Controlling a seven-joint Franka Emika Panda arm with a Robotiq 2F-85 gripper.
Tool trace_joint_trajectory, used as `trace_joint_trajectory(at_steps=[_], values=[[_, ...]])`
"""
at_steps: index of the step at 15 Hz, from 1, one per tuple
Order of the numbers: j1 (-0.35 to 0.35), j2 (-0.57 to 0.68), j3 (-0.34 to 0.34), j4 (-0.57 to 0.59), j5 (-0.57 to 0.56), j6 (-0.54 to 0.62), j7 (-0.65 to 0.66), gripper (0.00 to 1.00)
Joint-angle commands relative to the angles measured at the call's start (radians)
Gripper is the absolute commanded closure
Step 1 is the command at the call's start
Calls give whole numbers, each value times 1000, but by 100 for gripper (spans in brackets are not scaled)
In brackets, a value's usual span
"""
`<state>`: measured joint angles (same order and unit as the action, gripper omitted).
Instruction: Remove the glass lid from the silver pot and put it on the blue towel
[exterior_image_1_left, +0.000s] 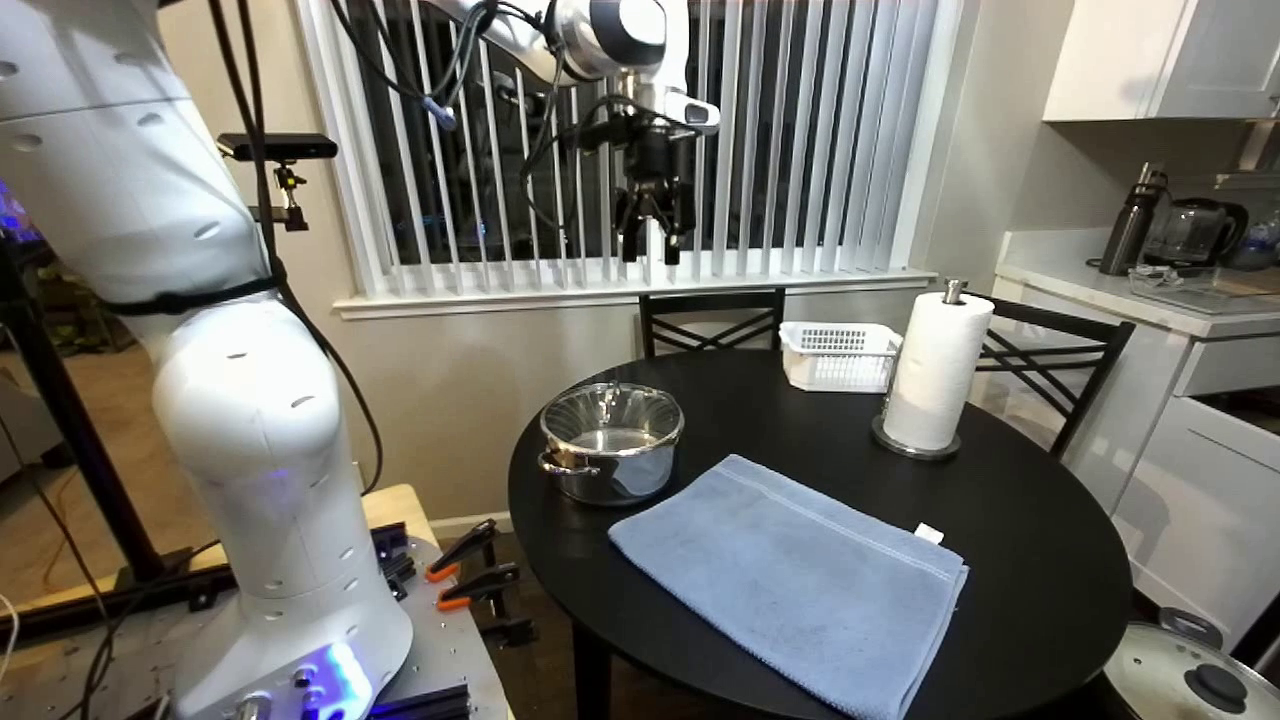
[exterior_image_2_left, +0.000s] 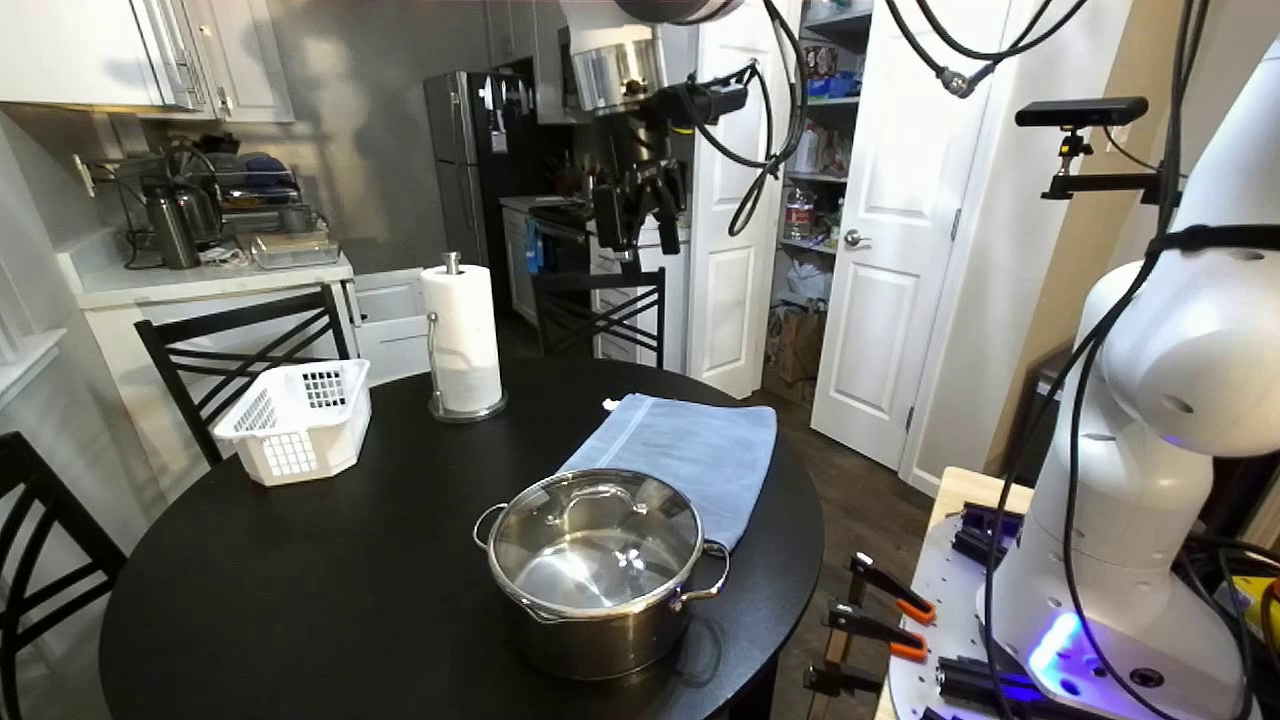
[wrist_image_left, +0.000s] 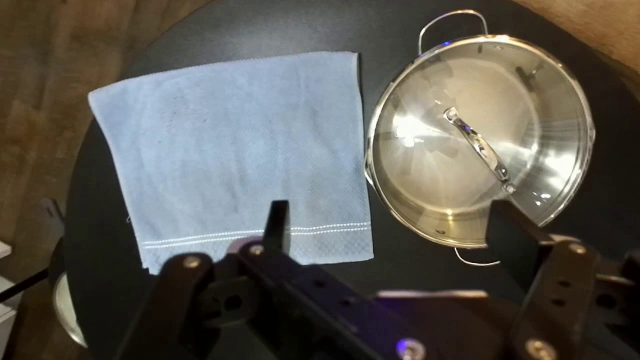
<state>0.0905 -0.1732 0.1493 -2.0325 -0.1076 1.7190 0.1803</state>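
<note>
While the pincer (wrist_image_left: 392, 215) is held spread, the glass lid (wrist_image_left: 480, 145) is found well below it, seated on the silver pot (exterior_image_2_left: 600, 645); blue towel (wrist_image_left: 240, 155), laid flat below the pincer, just beside the pot; black table (exterior_image_1_left: 1030, 540), round, set under all.

In an exterior view looking down across the worktop (exterior_image_1_left: 1040, 560) toward window blinds (exterior_image_1_left: 890, 150), the towel (exterior_image_1_left: 790, 580) lies near and the robot arm (exterior_image_1_left: 240, 400) stands at left. In an exterior view facing a fridge (exterior_image_2_left: 452, 150) and white doors (exterior_image_2_left: 880, 320), the pot (exterior_image_2_left: 600, 645) sits near, the robot arm at right. Both exterior views share worktop, towel and pot; the wrist view frames these tightest, looking steeply down past the tool (wrist_image_left: 390, 220).
</note>
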Motion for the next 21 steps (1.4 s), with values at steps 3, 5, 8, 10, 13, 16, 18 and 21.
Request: trace_joint_trajectory(at_steps=[3, 5, 8, 10, 13, 16, 18, 21], values=[[59, 116, 60, 114, -217, -84, -55, 0], [79, 121, 66, 87, -285, -49, -96, 0], [96, 105, 66, 39, -395, 7, -154, 0], [99, 94, 63, 10, -467, 69, -191, 0], [101, 126, 65, 39, -478, 84, -171, 0], [101, 128, 64, 35, -485, 93, -172, 0], [101, 128, 64, 36, -485, 93, -172, 0], [101, 128, 64, 36, -485, 93, -172, 0]])
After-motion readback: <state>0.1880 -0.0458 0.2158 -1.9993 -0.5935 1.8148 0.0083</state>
